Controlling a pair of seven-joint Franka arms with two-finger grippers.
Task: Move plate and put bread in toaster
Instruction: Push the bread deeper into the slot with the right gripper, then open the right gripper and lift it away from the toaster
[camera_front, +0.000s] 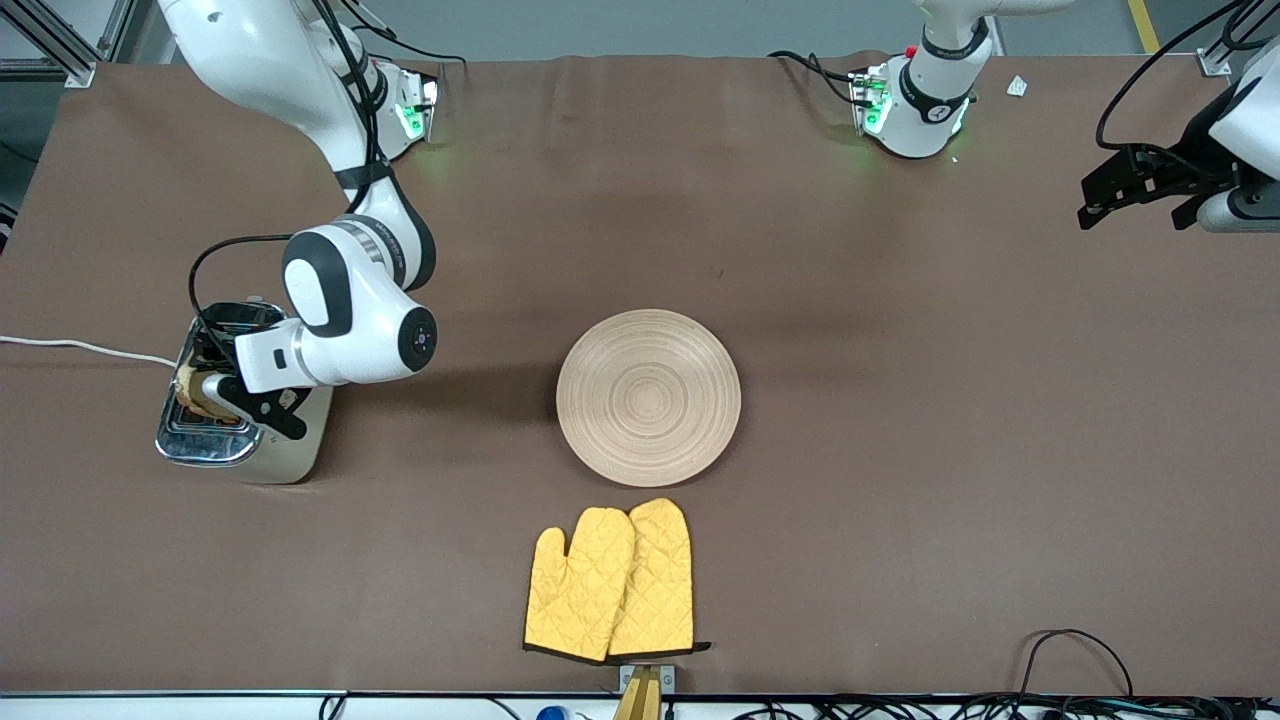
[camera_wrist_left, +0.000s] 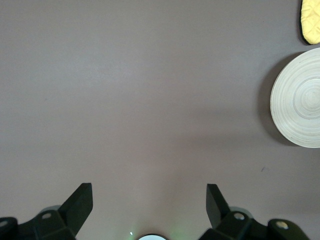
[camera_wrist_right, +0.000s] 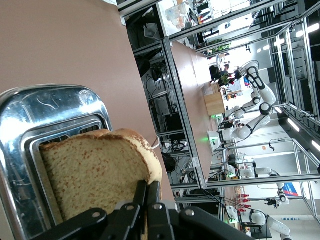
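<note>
The pale wooden plate (camera_front: 648, 397) (camera_wrist_left: 300, 97) lies bare in the middle of the table. The toaster (camera_front: 285, 455) (camera_wrist_right: 30, 115) stands at the right arm's end. The bread (camera_front: 192, 398) (camera_wrist_right: 90, 170) stands upright, its lower part in a slot and most of the slice above the chrome top. My right gripper (camera_front: 225, 395) (camera_wrist_right: 148, 185) is over the toaster, shut on the bread's crust edge. My left gripper (camera_front: 1140, 190) (camera_wrist_left: 148, 200) hangs open and empty over bare table at the left arm's end, well away from the plate.
Two yellow oven mitts (camera_front: 610, 580) (camera_wrist_left: 311, 20) lie side by side, nearer to the front camera than the plate. The toaster's white cord (camera_front: 80, 347) runs off the table's edge at the right arm's end. Loose cables (camera_front: 1075, 650) lie along the near edge.
</note>
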